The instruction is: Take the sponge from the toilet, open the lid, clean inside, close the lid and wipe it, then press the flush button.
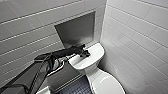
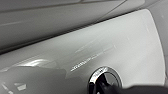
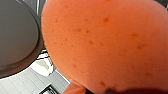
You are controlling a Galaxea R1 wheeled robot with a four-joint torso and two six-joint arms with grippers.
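Head view: left gripper (image 1: 86, 53), open or closed cannot be told, over the small, stiff flush button (image 2: 106, 77); likely needs a firm central press.

The toilet (image 1: 93, 73) is wedged in a corner, with the back wall (image 1: 25, 32) just behind its tank at 11 o'clock and the side wall (image 1: 140, 37) close at 3. The left end effector (image 1: 86, 53) and its arm cross the tank cover (image 1: 97, 50) from 8 o'clock. The floor (image 1: 75, 88) at 6 lies open.

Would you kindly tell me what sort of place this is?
Most likely a small bathroom: a white toilet stands in a corner of tiled walls, with a flush button on its tank cover.
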